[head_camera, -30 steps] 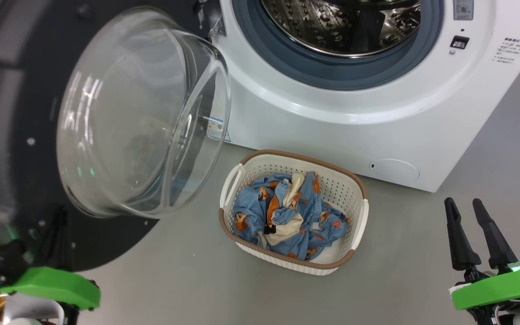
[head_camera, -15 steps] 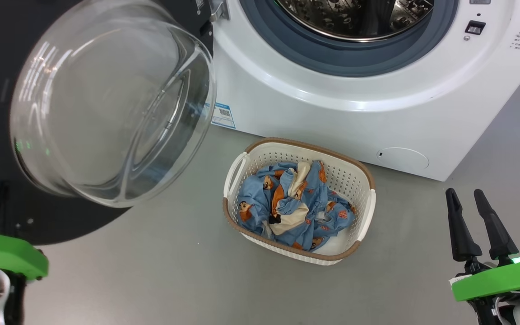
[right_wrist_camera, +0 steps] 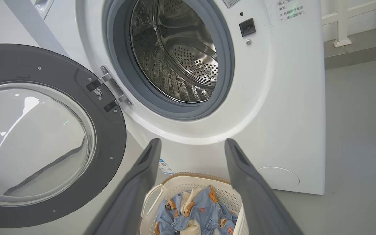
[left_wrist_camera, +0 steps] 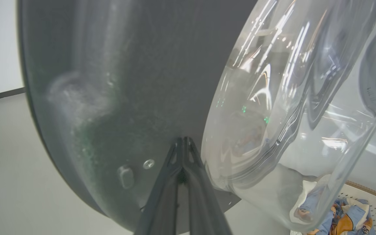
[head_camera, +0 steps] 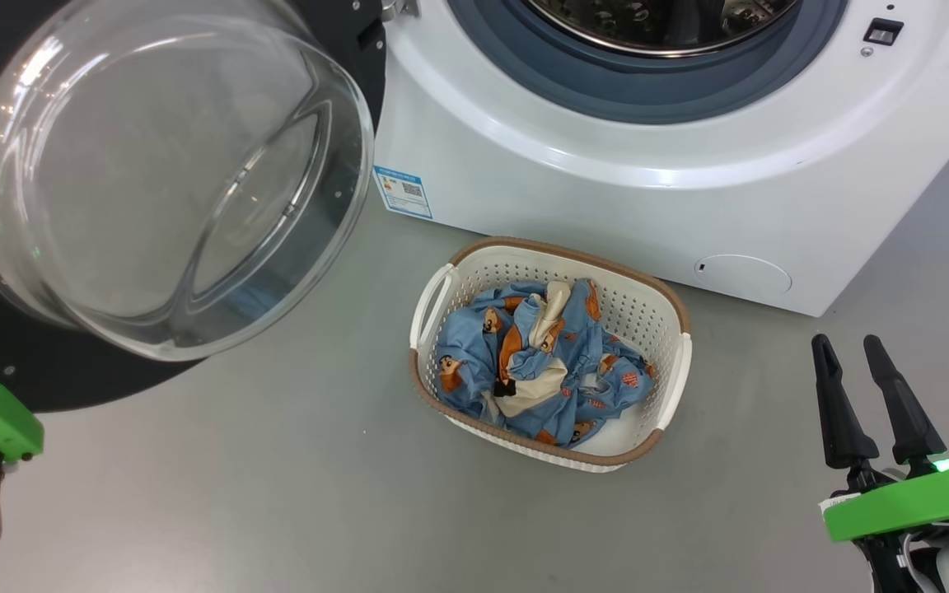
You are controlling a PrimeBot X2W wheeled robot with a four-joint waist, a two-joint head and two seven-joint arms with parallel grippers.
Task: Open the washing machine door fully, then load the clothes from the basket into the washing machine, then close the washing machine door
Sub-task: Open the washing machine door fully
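The left gripper [left_wrist_camera: 183,142] has its fingers pressed together, empty, tips at the dark rim of the wide-open washing machine door [head_camera: 161,181]. The clothes [head_camera: 536,366] lie in the basket [head_camera: 635,303] on the floor [head_camera: 277,494] before the washing machine [head_camera: 590,206]. The right gripper [head_camera: 844,346] has its fingers parted, empty.

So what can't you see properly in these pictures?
Head view: the top edge cuts off the drum.
Head view: the clothes cover most of the floor of the basket.
Head view: the blue sticker has writing too small to read.
Left wrist view: whether the left gripper touches the washing machine door is unclear.
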